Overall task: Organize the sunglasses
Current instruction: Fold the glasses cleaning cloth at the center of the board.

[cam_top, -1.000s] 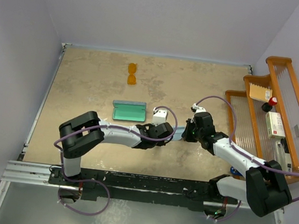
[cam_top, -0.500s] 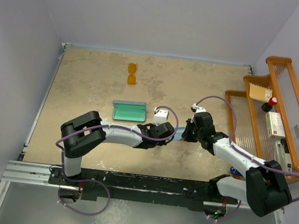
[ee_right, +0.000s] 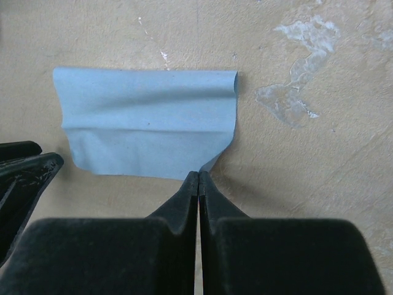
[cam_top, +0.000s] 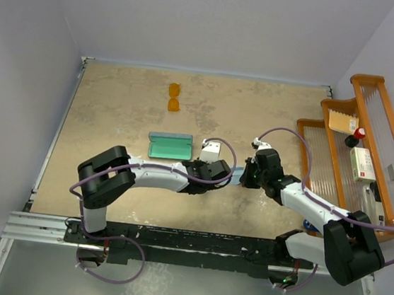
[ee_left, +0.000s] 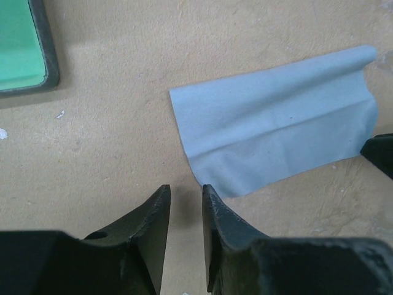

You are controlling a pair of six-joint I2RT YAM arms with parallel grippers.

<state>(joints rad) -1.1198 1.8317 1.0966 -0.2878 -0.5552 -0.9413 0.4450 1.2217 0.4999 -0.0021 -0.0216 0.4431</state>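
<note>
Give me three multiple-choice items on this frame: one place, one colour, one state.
1. Where do the sunglasses lie relative to the case?
A. inside it
B. beyond it, apart, on the table
C. on its lid

2. What colour is the cloth?
A. light blue
B. red
C. yellow

3. How does the right gripper stand?
A. wide open
B. shut
C. out of view

Answers:
1. B, the top view shows bare table between them.
2. A, both wrist views show it.
3. B, its fingers meet with no gap.
</note>
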